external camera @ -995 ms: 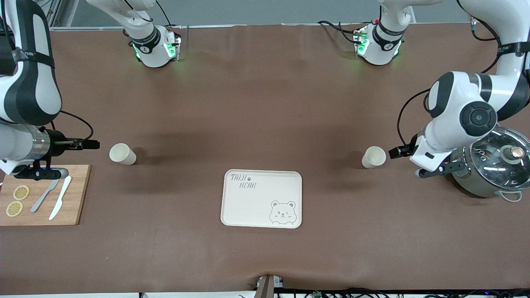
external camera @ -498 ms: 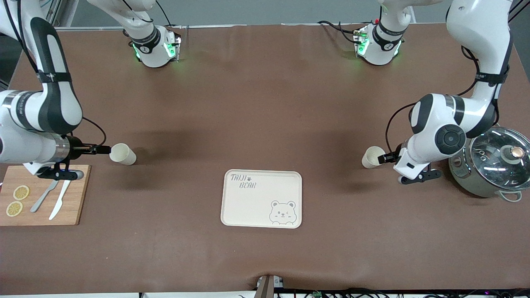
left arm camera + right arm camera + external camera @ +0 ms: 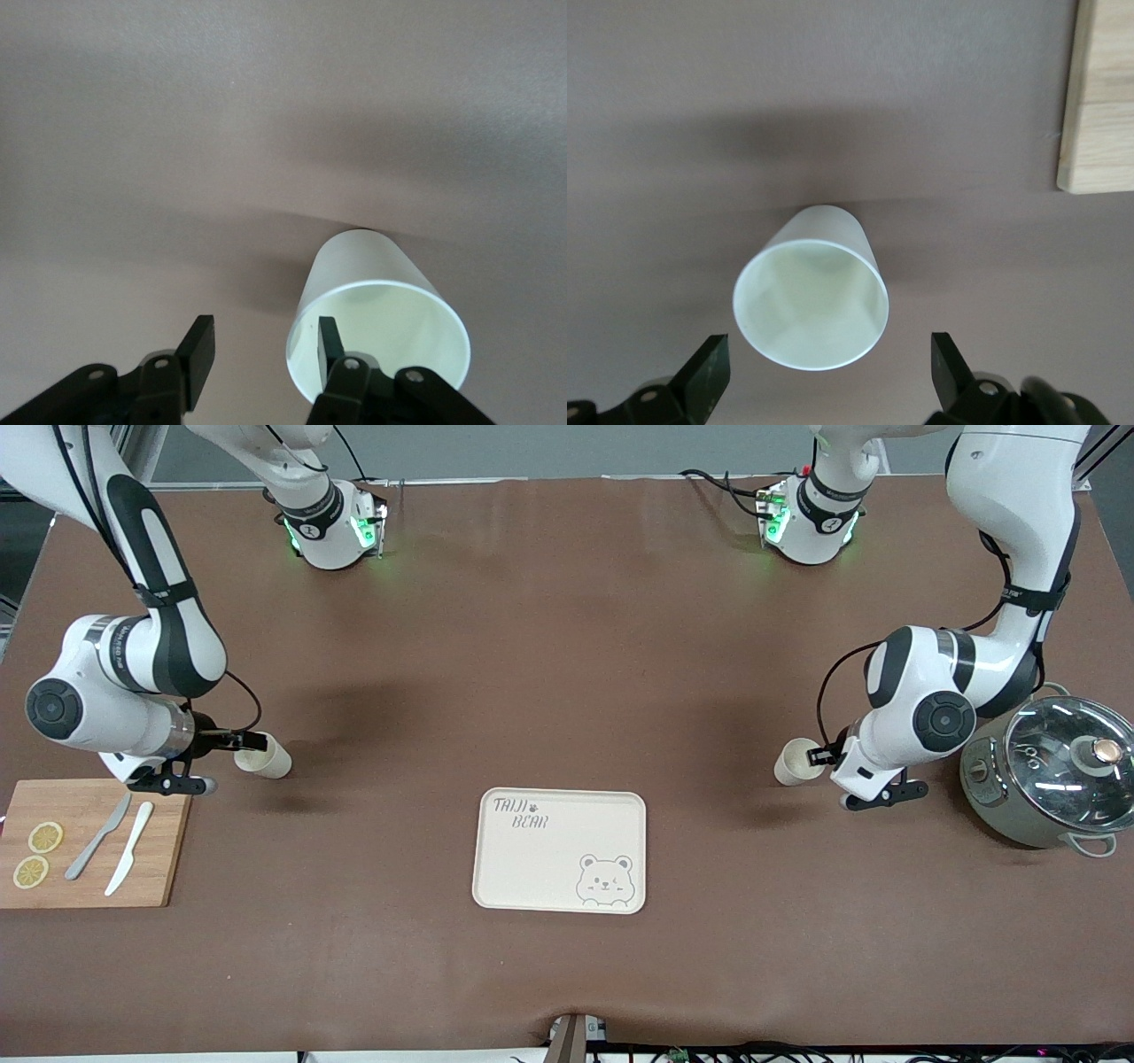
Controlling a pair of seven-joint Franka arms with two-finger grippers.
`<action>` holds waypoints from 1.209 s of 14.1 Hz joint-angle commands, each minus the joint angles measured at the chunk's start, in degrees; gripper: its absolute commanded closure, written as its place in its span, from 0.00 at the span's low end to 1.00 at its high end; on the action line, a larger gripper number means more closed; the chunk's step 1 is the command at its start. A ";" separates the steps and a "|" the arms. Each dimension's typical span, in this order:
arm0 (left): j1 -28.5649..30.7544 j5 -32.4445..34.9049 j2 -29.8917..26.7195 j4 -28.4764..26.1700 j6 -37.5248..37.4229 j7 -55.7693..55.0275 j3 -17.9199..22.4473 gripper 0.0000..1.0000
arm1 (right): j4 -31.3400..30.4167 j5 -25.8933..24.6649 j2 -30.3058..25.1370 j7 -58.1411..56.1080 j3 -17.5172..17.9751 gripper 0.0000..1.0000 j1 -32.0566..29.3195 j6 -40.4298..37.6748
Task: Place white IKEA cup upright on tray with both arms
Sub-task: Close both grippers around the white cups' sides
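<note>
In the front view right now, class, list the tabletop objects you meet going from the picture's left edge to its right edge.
Wooden cutting board → white cup standing upright → cream rectangular tray → second white cup, also upright → steel pot with glass lid.

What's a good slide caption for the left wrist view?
Left gripper, open, straddles the rim of a white cup standing upright on the brown table: one finger inside, one outside.
</note>
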 commanded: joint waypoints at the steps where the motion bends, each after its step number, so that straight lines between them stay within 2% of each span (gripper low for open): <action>1: 0.40 -0.84 1.40 -0.14 1.98 -0.78 -0.54 0.72 | -3.71 0.27 -2.25 -1.78 0.59 0.02 -1.95 2.77; 2: 0.40 -2.49 1.40 0.12 1.98 -1.65 -0.63 0.90 | -4.50 0.27 -2.25 -1.78 0.68 0.07 -1.95 3.92; 3: 0.13 -3.99 1.49 0.56 1.98 -2.01 -0.54 1.00 | -5.03 0.27 -2.34 -1.78 0.68 0.16 -1.95 4.63; 5: -0.13 -4.18 1.49 1.35 1.90 -2.10 -0.54 1.00 | -5.12 0.27 -2.25 -1.78 0.68 0.33 -2.12 5.42; 8: -0.74 -4.18 1.40 3.98 1.63 -1.93 -0.63 1.00 | -5.21 0.27 -2.07 -1.78 0.68 0.48 -2.65 6.12; 12: -2.59 -4.27 3.33 11.35 -0.20 -2.28 -0.63 1.00 | -6.87 0.27 -1.90 -1.78 0.68 0.74 -3.09 9.72; 13: -2.68 -4.27 4.20 13.55 -1.26 -2.28 -0.63 1.00 | -6.97 0.27 -1.90 -1.78 0.68 0.76 -3.44 9.82; 17: -5.40 -4.97 7.37 20.41 -3.73 -5.52 -0.63 1.00 | -7.06 0.27 -1.72 -1.78 0.68 1.00 -3.62 9.73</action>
